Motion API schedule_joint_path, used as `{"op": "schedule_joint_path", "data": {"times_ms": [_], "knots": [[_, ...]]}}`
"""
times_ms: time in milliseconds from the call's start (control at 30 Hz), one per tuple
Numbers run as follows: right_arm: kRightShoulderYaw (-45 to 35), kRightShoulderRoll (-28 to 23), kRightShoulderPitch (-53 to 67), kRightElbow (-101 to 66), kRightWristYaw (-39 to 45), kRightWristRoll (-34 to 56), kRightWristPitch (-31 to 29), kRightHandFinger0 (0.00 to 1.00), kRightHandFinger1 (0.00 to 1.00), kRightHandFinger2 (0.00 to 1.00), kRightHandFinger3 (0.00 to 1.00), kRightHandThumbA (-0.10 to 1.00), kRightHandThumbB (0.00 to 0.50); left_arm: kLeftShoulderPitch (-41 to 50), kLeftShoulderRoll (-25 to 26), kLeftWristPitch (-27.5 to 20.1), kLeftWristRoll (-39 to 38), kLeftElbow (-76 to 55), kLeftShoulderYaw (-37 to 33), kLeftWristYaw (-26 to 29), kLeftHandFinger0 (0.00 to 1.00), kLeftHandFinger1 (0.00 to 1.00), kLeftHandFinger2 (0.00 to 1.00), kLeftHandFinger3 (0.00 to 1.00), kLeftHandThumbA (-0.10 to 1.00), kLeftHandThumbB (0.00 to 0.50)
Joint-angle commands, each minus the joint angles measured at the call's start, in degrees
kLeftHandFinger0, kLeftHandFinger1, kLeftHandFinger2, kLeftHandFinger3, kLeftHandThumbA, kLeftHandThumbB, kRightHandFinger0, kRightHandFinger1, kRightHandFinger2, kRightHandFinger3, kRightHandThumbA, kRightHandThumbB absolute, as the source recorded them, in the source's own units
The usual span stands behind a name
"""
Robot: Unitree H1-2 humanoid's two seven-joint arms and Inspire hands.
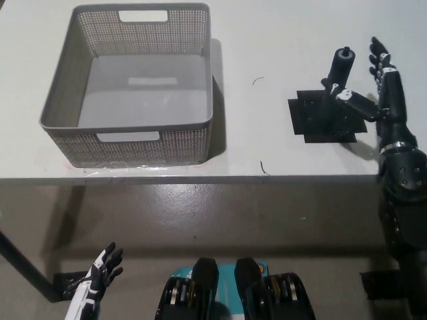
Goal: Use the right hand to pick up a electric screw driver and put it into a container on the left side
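Observation:
The dark electric screwdriver (335, 83) stands upright on a black mat (325, 120) at the table's right side. My black right hand (373, 90) is open just right of it, one finger touching or nearly touching the shaft, the others spread beyond. The grey perforated container (130, 83) sits on the left of the table and holds nothing. My white left hand (100, 273) hangs low at the bottom left, below the table edge, fingers apart.
The white table (260, 40) ends in a front edge running across the middle of the picture, with bare floor below it. A dark table leg (23, 267) slants at the lower left. Open table surface separates container and mat.

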Motion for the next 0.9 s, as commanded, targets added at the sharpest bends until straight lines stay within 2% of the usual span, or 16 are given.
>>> {"op": "schedule_joint_path", "data": {"times_ms": [0, 300, 367, 400, 433, 467, 500, 533, 567, 600, 633, 667, 700, 767, 833, 867], "knots": [[1.2, -0.5, -6.1, 4.0, -3.1, -2.0, -3.5, 1.00, 1.00, 1.00, 1.00, 1.00, 0.416, 0.0, 0.2, -2.4, -0.3, -0.5, 0.0, -0.4, 1.00, 1.00, 1.00, 1.00, 1.00, 0.170], [1.3, -0.2, -17.3, 24.8, -2.3, 0.8, -4.5, 1.00, 1.00, 1.00, 1.00, 1.00, 0.435, 0.9, 0.0, -3.8, -0.4, -0.1, 0.0, -0.4, 1.00, 1.00, 1.00, 1.00, 1.00, 0.167], [1.1, -0.3, -21.2, 31.0, -3.3, 1.1, -3.0, 1.00, 1.00, 1.00, 1.00, 1.00, 0.465, 1.0, -0.2, -3.7, -0.7, -0.1, -0.2, -0.6, 1.00, 1.00, 1.00, 1.00, 1.00, 0.168], [0.2, -0.3, -23.2, 34.3, -3.0, 2.3, -1.9, 1.00, 1.00, 1.00, 1.00, 0.98, 0.480, 1.4, -0.3, -3.8, -0.6, -0.2, -0.3, -0.6, 1.00, 1.00, 1.00, 1.00, 1.00, 0.166], [-0.9, -0.3, -24.5, 36.5, -2.3, 3.7, -1.3, 1.00, 1.00, 1.00, 1.00, 0.88, 0.437, 1.7, -0.4, -4.0, -0.5, -0.3, -0.4, -0.6, 1.00, 1.00, 1.00, 1.00, 1.00, 0.166], [-2.8, -0.2, -25.6, 37.9, -2.6, 5.6, -0.9, 1.00, 1.00, 1.00, 1.00, 0.78, 0.494, 2.0, -0.4, -4.1, -0.4, -0.5, -0.5, -0.7, 1.00, 1.00, 1.00, 1.00, 1.00, 0.164], [-2.5, -0.1, -27.0, 39.2, -5.7, 4.8, 0.2, 1.00, 1.00, 1.00, 1.00, 0.66, 0.499, 2.0, -0.4, -4.3, -0.3, -0.4, -0.6, -0.8, 1.00, 1.00, 1.00, 1.00, 1.00, 0.164], [-1.4, 0.0, -29.0, 40.7, -11.3, 2.7, 1.9, 0.58, 0.72, 0.83, 0.99, 0.32, 0.457, 1.8, -0.6, -4.0, -0.3, -0.4, -0.6, -0.6, 1.00, 1.00, 1.00, 1.00, 1.00, 0.171], [-1.3, 0.0, -29.3, 41.1, -11.9, 2.5, 1.9, 0.58, 0.72, 0.83, 0.99, 0.32, 0.457, 1.7, -0.6, -3.9, -0.3, -0.4, -0.6, -0.6, 1.00, 1.00, 1.00, 1.00, 1.00, 0.171], [-2.6, 0.2, -30.3, 41.6, -14.1, 3.8, 1.9, 0.29, 0.43, 0.54, 0.53, 0.14, 0.439, 1.5, -0.6, -3.7, -0.3, -0.6, -0.5, -0.6, 1.00, 1.00, 1.00, 1.00, 1.00, 0.178], [-2.2, 0.2, -31.0, 41.9, -14.7, 3.4, 2.4, 0.13, 0.26, 0.37, 0.24, -0.03, 0.368, 1.4, -0.6, -3.5, -0.4, -0.7, -0.5, -0.6, 1.00, 1.00, 1.00, 1.00, 1.00, 0.186], [-2.2, 0.6, -31.6, 42.3, -15.2, 3.4, 2.5, 0.15, 0.25, 0.37, 0.19, -0.10, 0.282, 1.2, -0.2, -3.6, -0.3, -0.4, -0.2, -0.6, 1.00, 1.00, 1.00, 1.00, 1.00, 0.189], [-2.4, 0.9, -31.8, 42.5, -15.5, 3.8, 2.3, 0.13, 0.24, 0.35, 0.22, -0.10, 0.266, 1.2, 0.0, -3.7, -0.3, -0.3, -0.1, -0.6, 1.00, 1.00, 1.00, 1.00, 1.00, 0.189], [-2.2, 1.5, -31.7, 42.6, -16.2, 3.8, 1.4, 0.00, 0.03, 0.29, 0.35, -0.10, 0.225, 1.3, 0.2, -3.8, -0.4, -0.1, 0.0, -0.7, 1.00, 1.00, 1.00, 1.00, 1.00, 0.192], [-1.6, 1.9, -31.8, 42.7, -16.6, 3.5, 0.7, 0.00, 0.00, 0.29, 0.35, -0.10, 0.193, 1.5, 0.1, -3.7, -0.8, -0.2, 0.0, -0.9, 1.00, 1.00, 1.00, 1.00, 1.00, 0.187], [-0.6, 2.2, -31.4, 42.7, -16.9, 2.6, 0.2, 0.00, 0.01, 0.38, 0.42, -0.10, 0.181, 1.7, 0.1, -3.7, -1.1, -0.2, -0.1, -1.0, 1.00, 1.00, 1.00, 1.00, 1.00, 0.181]]}}
